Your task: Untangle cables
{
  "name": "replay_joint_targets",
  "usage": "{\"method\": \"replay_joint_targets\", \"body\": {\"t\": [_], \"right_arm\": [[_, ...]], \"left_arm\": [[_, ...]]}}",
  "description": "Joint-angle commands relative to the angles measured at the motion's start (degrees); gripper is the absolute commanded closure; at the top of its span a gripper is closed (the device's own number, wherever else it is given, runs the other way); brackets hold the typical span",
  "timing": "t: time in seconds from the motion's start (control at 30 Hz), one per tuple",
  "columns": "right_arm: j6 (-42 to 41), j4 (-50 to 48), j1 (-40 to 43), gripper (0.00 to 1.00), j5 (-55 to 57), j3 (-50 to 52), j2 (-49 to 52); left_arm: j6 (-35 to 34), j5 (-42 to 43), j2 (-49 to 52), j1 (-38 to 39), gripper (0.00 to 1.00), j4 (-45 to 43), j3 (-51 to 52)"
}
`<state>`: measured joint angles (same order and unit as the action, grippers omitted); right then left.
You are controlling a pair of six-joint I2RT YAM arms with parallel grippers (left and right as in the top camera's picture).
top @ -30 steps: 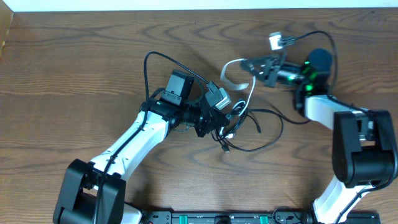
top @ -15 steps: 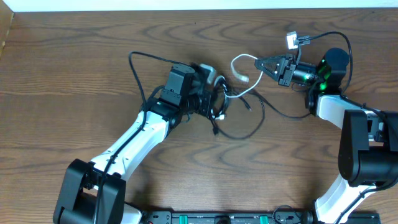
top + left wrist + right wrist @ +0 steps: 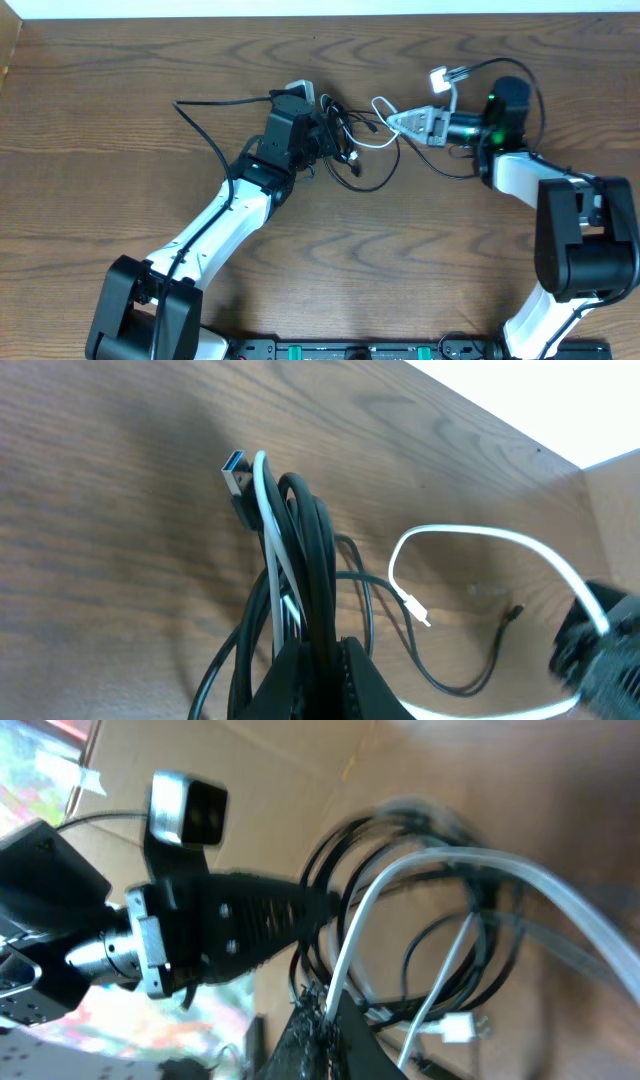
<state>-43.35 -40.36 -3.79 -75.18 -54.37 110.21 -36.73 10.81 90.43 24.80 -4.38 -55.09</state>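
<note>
A tangle of black cables lies at the table's far middle, with a white cable looped through it. My left gripper is shut on the black bundle. In the left wrist view the black cables run up from the jaws beside a USB plug, and the white cable arcs to the right. My right gripper is shut on the white cable. In the right wrist view it leaves the jaws in front of the black coils.
The left arm's own black wire sweeps out to the left over the wooden table. The table's far edge is close behind both grippers. A black cable trails right, under the right arm's wrist.
My left gripper has pulled the black bundle away from me and to the left. My right gripper, holding the white cable, swung right and then back left toward the bundle.
</note>
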Motion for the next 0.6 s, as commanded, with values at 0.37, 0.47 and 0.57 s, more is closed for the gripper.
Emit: {"method": "replay_joint_targets", "body": {"t": [0.37, 0.47, 0.57], "right_arm": [[1.9, 4.1, -10.1, 0.98, -4.9, -0.3, -0.2], [2.4, 4.1, -9.1, 0.82, -4.9, -0.3, -0.2], [3.7, 4.2, -8.2, 0.75, -4.7, -0.3, -0.2]], "left_arm": [[18.1, 11.7, -0.5, -0.4, 0.92, -7.5, -0.3], [18.1, 11.8, -0.5, -1.5, 0.93, -8.7, -0.3], [19.8, 14.3, -0.5, -3.0, 0.92, -8.7, -0.3]]}}
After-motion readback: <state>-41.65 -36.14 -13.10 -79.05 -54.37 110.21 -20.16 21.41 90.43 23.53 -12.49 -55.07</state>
